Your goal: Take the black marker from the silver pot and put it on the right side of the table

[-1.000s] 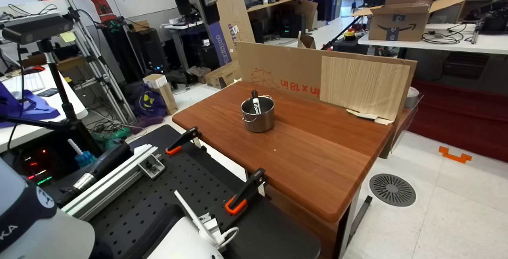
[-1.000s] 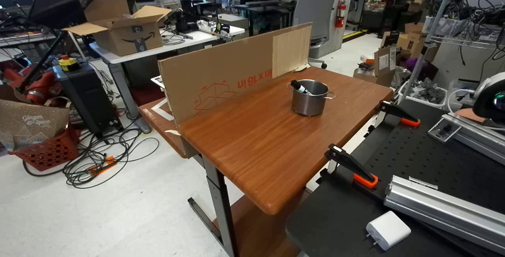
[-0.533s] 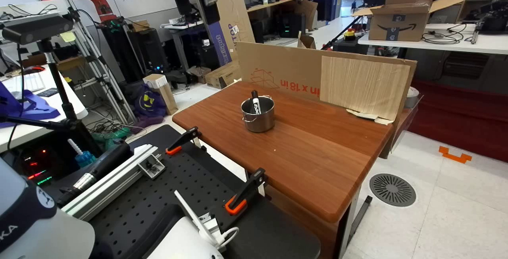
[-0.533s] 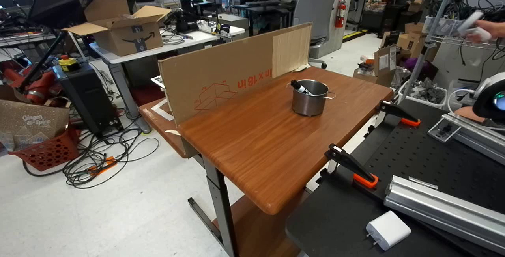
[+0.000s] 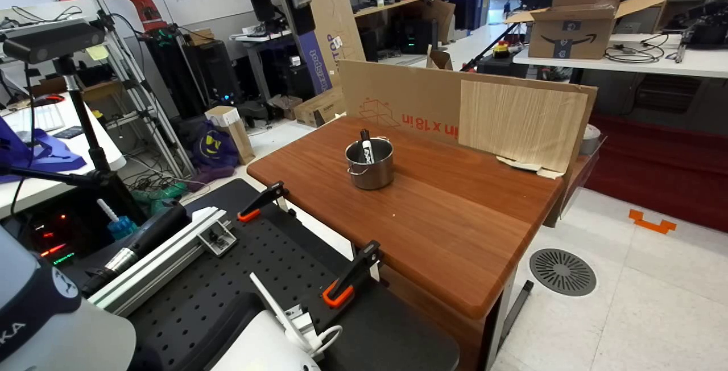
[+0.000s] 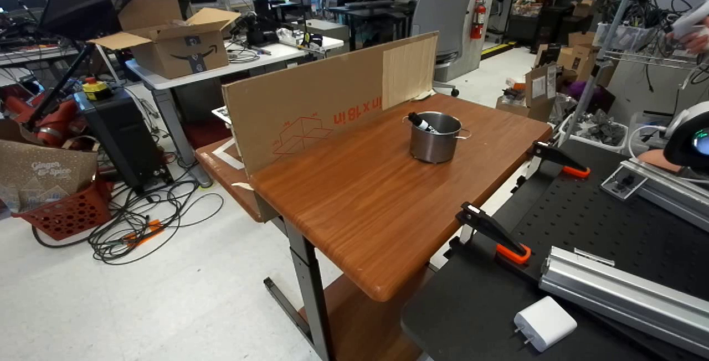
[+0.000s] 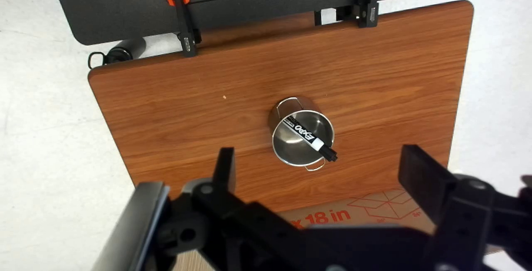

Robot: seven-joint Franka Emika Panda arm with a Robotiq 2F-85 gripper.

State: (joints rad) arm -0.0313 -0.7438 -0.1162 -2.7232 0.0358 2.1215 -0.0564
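Note:
The silver pot [image 5: 372, 176] stands upright on the reddish-brown table [image 5: 455, 234]; the pot [image 6: 433, 148] and table [image 6: 343, 206] show in both exterior views. The black marker [image 5: 367, 148] leans inside the pot, its black cap sticking out over the rim; it shows too in an exterior view [image 6: 423, 123]. In the wrist view, the marker [image 7: 309, 137] lies diagonally across the pot's mouth [image 7: 291, 148]. My gripper [image 7: 319, 150] is wide open and empty, high above the table and apart from the pot. In an exterior view the gripper [image 5: 283, 13] hangs at the top edge.
A cardboard sheet [image 5: 409, 95] stands upright along one long table edge, also in an exterior view [image 6: 310, 106]. The black perforated bench [image 5: 273, 268] runs along the opposite edge. Orange-tipped clamps [image 5: 352, 274] reach onto that edge.
A person's hand holding a white device has come into an exterior view at the upper right and moved toward the right edge. Gripper, pot and marker have not visibly moved.

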